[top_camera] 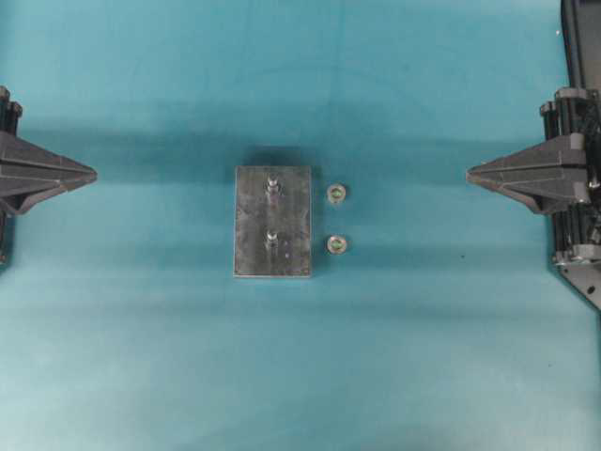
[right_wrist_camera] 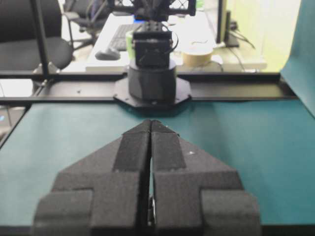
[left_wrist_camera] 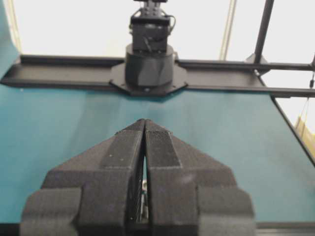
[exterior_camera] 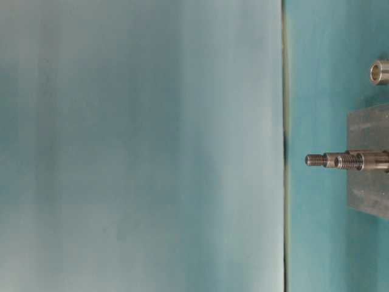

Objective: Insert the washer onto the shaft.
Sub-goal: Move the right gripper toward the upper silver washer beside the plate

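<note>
A grey metal block [top_camera: 272, 222] lies in the middle of the teal table, with two upright threaded shafts, one at the far side [top_camera: 271, 187] and one nearer [top_camera: 271, 239]. Two small washers rest on the cloth just right of the block, one [top_camera: 336, 194] beside each shaft, the other [top_camera: 337, 245] below it. From table level I see both shafts [exterior_camera: 331, 160] standing and one washer [exterior_camera: 379, 72]. My left gripper [top_camera: 94, 174] is shut and empty at the left edge, its fingertips [left_wrist_camera: 144, 121] together. My right gripper [top_camera: 469, 174] is shut and empty at the right edge, tips [right_wrist_camera: 150, 121] touching.
Each wrist view looks across the teal cloth to the opposite arm's black base [left_wrist_camera: 148, 61] [right_wrist_camera: 151, 69] on a black rail. A desk with a keyboard and tape roll lies beyond the table's left side.
</note>
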Controlling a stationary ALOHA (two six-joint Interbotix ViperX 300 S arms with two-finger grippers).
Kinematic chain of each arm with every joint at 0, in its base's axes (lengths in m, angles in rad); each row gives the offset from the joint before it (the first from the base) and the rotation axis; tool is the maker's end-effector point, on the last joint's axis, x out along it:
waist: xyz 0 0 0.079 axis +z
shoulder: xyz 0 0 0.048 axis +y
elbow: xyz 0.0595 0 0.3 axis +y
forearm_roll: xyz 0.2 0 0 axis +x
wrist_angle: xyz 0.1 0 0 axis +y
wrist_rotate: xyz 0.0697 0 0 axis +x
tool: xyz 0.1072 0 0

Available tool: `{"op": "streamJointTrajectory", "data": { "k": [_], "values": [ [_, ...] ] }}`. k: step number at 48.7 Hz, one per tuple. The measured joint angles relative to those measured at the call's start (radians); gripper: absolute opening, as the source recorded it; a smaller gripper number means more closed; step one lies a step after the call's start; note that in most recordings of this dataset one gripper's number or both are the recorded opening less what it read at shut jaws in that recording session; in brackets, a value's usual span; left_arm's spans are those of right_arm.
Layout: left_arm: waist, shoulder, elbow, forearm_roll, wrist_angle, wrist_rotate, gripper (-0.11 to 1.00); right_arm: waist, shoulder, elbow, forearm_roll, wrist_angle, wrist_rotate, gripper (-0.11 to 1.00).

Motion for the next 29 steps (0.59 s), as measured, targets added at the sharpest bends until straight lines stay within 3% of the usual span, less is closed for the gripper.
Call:
{"op": "streamJointTrajectory", "data": {
  "k": [3, 9, 13, 21, 29],
  "values": [
    [0.000, 0.020, -0.014, 0.002, 0.018, -0.005, 0.00, -0.003, 0.003, -0.002, 0.006, 0.008, 0.002, 0.02],
    [0.002, 0.106, -0.049, 0.006, 0.084, -0.017, 0.00, -0.046, 0.037, -0.023, 0.103, 0.123, 0.023, 0.00],
    [0.009, 0.130, -0.058, 0.006, 0.117, -0.018, 0.00, -0.092, 0.077, -0.057, 0.133, 0.235, 0.037, 0.00],
    [0.025, 0.143, -0.063, 0.008, 0.189, -0.018, 0.00, -0.156, 0.175, -0.127, 0.135, 0.437, 0.040, 0.00],
    [0.026, 0.160, -0.077, 0.008, 0.311, -0.017, 0.00, -0.164, 0.308, -0.196, 0.133, 0.571, 0.040, 0.00]
  ]
}}
